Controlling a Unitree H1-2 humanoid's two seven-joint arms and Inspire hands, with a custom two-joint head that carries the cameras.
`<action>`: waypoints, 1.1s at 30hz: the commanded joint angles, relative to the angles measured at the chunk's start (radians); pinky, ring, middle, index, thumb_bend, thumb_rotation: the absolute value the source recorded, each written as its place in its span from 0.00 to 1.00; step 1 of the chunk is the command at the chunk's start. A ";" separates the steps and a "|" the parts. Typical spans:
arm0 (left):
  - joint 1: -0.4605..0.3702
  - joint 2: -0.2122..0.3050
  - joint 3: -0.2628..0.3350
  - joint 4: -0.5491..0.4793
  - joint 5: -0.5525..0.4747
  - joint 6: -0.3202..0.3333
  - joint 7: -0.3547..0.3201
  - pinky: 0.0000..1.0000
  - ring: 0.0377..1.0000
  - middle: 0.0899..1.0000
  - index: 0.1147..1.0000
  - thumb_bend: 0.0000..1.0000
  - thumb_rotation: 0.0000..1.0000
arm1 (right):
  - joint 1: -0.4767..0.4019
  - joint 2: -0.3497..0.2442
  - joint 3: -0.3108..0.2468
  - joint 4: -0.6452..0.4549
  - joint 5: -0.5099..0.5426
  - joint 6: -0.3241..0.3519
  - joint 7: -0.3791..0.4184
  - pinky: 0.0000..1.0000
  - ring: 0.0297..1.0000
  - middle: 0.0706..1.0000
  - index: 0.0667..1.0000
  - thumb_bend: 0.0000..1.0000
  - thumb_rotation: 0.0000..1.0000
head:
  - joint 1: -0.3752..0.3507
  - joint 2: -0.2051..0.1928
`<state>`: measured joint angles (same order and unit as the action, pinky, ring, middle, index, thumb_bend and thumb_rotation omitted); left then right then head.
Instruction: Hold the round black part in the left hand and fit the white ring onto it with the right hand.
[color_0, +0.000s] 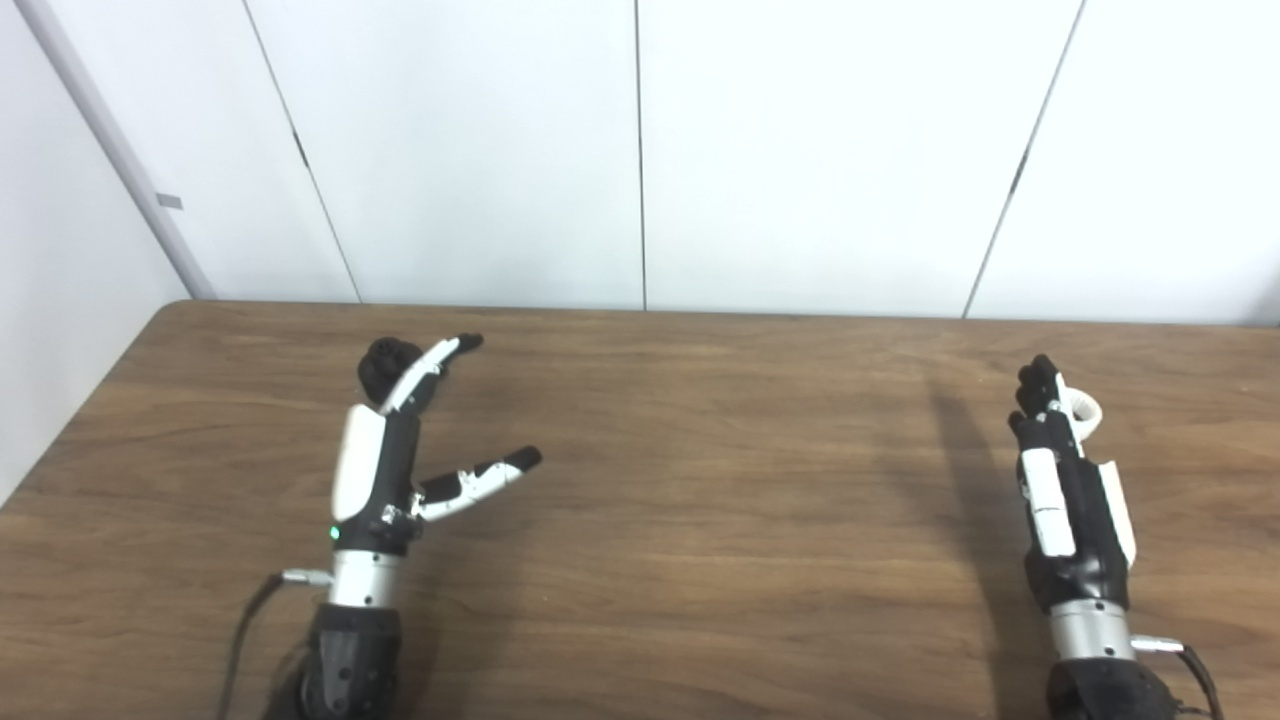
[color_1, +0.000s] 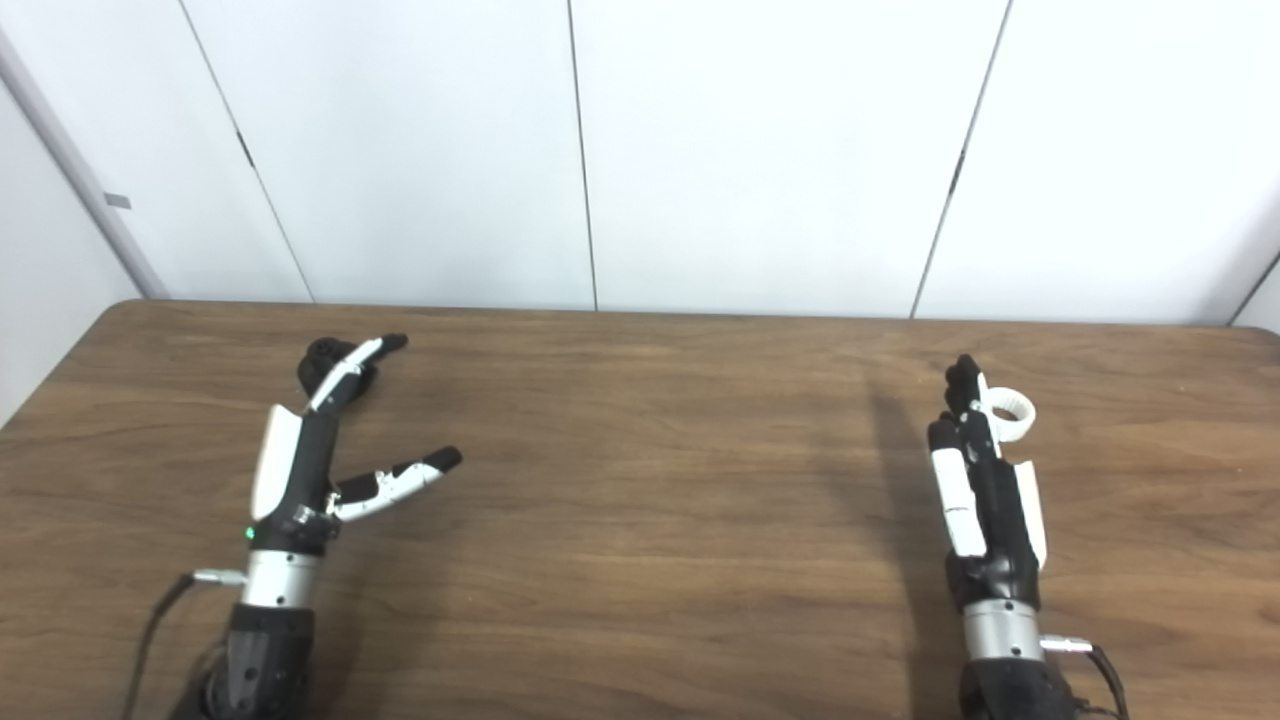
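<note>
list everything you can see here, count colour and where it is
round black part: one, black, on the table far left, just beyond the left hand's fingers
white ring: one, white, far right, at the right hand's fingertips
table: one, brown wood grain, filling the lower half
wall panels: white, behind the table
left hand: one, black and white, open, fingers and thumb spread
right hand: one, black and white, beside the ring; grip unclear

Brown wood-grain table (color_0: 700, 520) — white panelled wall (color_0: 640, 150) behind.
</note>
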<state>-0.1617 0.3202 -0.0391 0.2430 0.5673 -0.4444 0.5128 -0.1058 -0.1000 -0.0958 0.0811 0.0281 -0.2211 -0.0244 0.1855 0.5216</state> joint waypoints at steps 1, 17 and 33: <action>0.017 0.038 -0.031 0.106 0.117 -0.025 0.179 0.81 0.88 0.87 0.84 0.78 0.17 | 0.039 -0.009 -0.011 0.066 0.036 -0.033 0.022 1.00 1.00 0.99 1.00 0.47 0.85 | 0.011 -0.003; -0.111 0.091 -0.016 0.299 0.246 0.079 0.438 0.99 0.98 0.99 0.99 0.91 0.32 | 0.032 -0.027 -0.013 0.118 0.014 -0.076 0.016 1.00 0.99 0.97 1.00 0.44 0.89 | 0.083 -0.038; -0.198 0.188 0.116 0.327 -0.240 0.356 -0.259 0.98 1.00 1.00 1.00 1.00 0.40 | 0.026 -0.048 -0.023 0.146 0.057 -0.114 0.043 1.00 1.00 0.98 1.00 0.40 0.90 | 0.162 -0.040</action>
<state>-0.3266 0.4513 0.0650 0.5605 0.3419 -0.0962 0.2738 -0.1379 -0.1442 -0.1119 0.1457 0.0947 -0.3040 0.0167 0.3420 0.4802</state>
